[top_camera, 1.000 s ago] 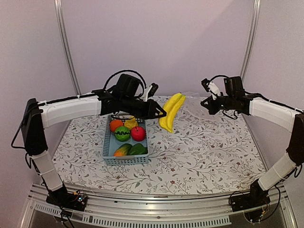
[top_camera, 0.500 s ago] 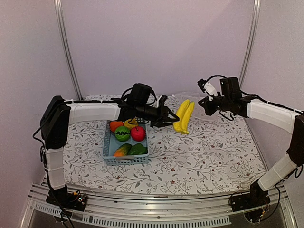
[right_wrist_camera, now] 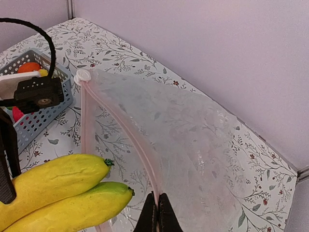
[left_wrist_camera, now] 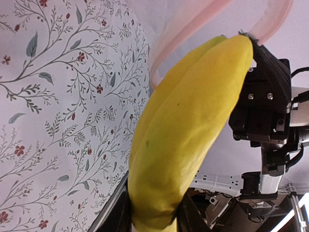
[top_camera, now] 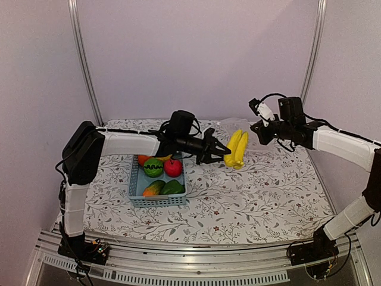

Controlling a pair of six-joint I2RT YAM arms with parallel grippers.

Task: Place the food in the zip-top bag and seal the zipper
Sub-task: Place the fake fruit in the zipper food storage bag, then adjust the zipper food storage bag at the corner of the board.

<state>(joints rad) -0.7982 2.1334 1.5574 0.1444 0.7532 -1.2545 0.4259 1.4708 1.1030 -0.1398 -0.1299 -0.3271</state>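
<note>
My left gripper point(top_camera: 221, 152) is shut on a yellow toy banana point(top_camera: 237, 149), held above the table; in the left wrist view the banana point(left_wrist_camera: 186, 140) fills the frame between the dark fingers. The banana tips point(right_wrist_camera: 63, 195) sit at the mouth of the clear zip-top bag point(right_wrist_camera: 193, 145). My right gripper point(right_wrist_camera: 157, 212) is shut on the pinkish zipper strip point(right_wrist_camera: 123, 128), lifting the upper lip so the mouth gapes. More food stays in the light blue basket point(top_camera: 136, 186): an orange point(top_camera: 144, 159), a green piece point(top_camera: 153, 167), a red apple point(top_camera: 173, 168).
The basket stands left of centre on the flowered tablecloth point(top_camera: 256, 190). Pale walls and metal posts point(top_camera: 83, 59) close off the back. The right arm point(top_camera: 339, 143) reaches in from the right at bag height.
The left arm has carried the banana to the right, from just right of the basket to the bag's mouth. The right gripper has stayed put, shut on the zipper.
</note>
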